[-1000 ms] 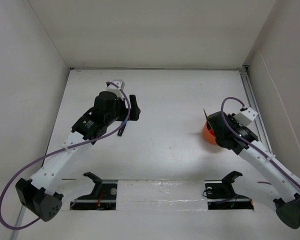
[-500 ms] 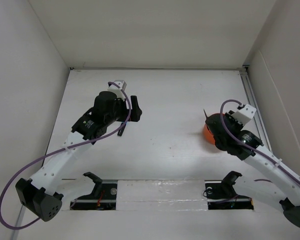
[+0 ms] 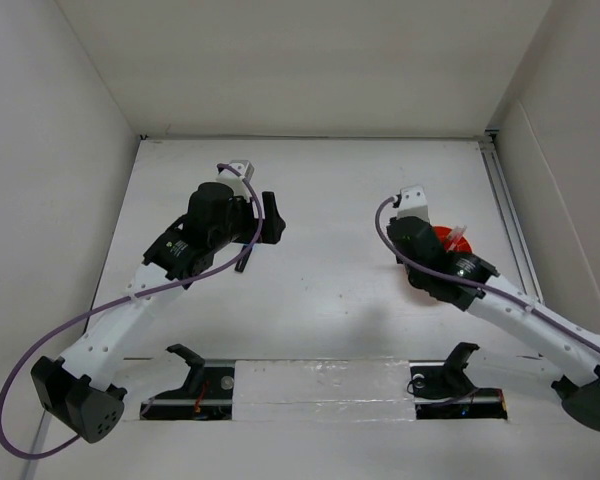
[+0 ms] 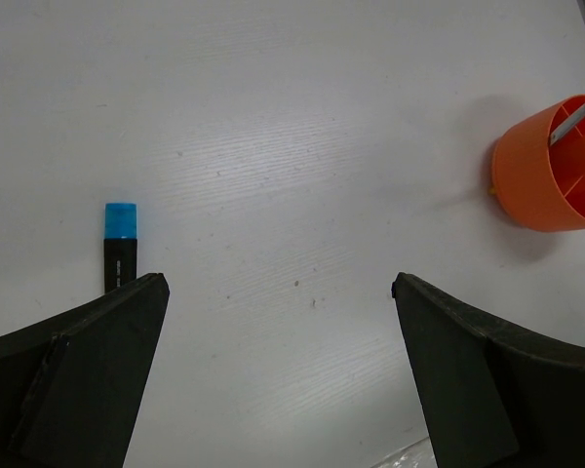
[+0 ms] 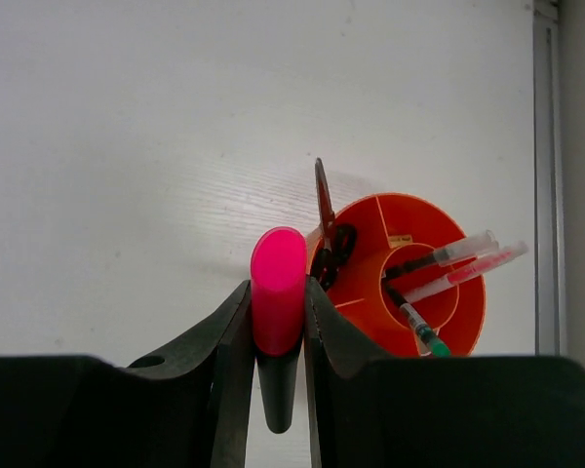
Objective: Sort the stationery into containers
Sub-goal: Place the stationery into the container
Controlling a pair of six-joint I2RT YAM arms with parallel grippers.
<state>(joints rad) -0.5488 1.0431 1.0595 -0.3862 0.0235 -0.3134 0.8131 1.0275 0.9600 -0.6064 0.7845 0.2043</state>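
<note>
In the right wrist view my right gripper (image 5: 278, 285) is shut on a pink-black marker (image 5: 278, 283), its pink cap standing up between the fingers. Just right of it is the orange cup (image 5: 402, 278) with inner dividers. It holds black-handled scissors (image 5: 327, 234) and several pens (image 5: 453, 263). From above, the right wrist (image 3: 420, 245) hangs beside the cup (image 3: 454, 240), and the jaws are hidden under it. My left gripper (image 4: 278, 283) is open above bare table. A blue-black marker (image 4: 120, 244) lies by its left finger, seen from above as a dark stick (image 3: 243, 260).
A metal rail (image 3: 505, 210) runs along the table's right edge, close to the cup. White walls close in the table at the back and sides. Two black fixtures (image 3: 190, 365) sit on the near edge by the arm bases.
My right arm has swung left and away from the near edge, across the cup, whose right side now shows from above. The pink marker stays gripped. The left arm has barely moved.
</note>
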